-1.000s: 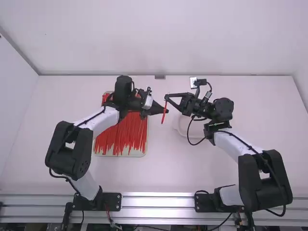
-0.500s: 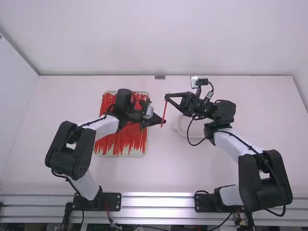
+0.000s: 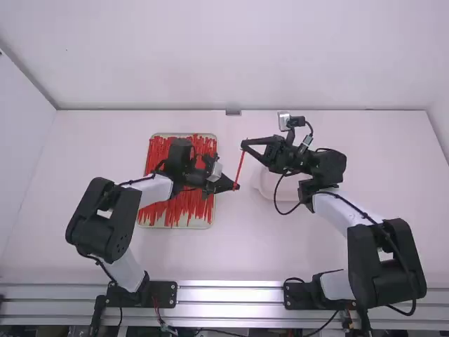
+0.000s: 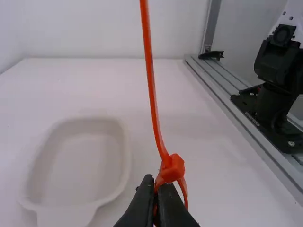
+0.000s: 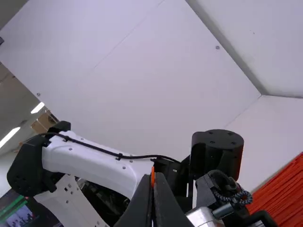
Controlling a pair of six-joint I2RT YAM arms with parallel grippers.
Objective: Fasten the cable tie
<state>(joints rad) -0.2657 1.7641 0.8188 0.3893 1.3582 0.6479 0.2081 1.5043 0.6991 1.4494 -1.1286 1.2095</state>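
Jaws on both arms are closed on the same thin red plastic cable tie [image 3: 239, 168]. The left gripper [image 3: 231, 186] pinches it just under its square head, and the right gripper [image 3: 244, 146] pinches the free tail at its far tip. Between them the strap hangs clear above the white tabletop [image 3: 365, 140], near the middle. Its long axis runs almost straight from one pair of jaws to the other, up the high view and leaning slightly toward the right arm's side. The coming move appears to turn on that line. Tightening would call for drawing the tail away from the head along the strap itself, with the left arm as anchor (a sideways drag would more likely bend the strap than feed it).

The left wrist view gives what the high view cannot: the head [image 4: 171, 166] sits right above the closed left fingertips [image 4: 147, 198]. A small curl of strap [image 4: 182, 191] beside them suggests the tail is already through the head, with only a small loop to take up. The right wrist view adds a sliver of strap [image 5: 152, 174] between its own closed tips. A shallow white plastic oval dish [image 3: 258, 188] lies on the tabletop just beside the tie. A heap of spare red ties [image 3: 175, 203] rests on a pale board [image 3: 157, 224] under the left arm.
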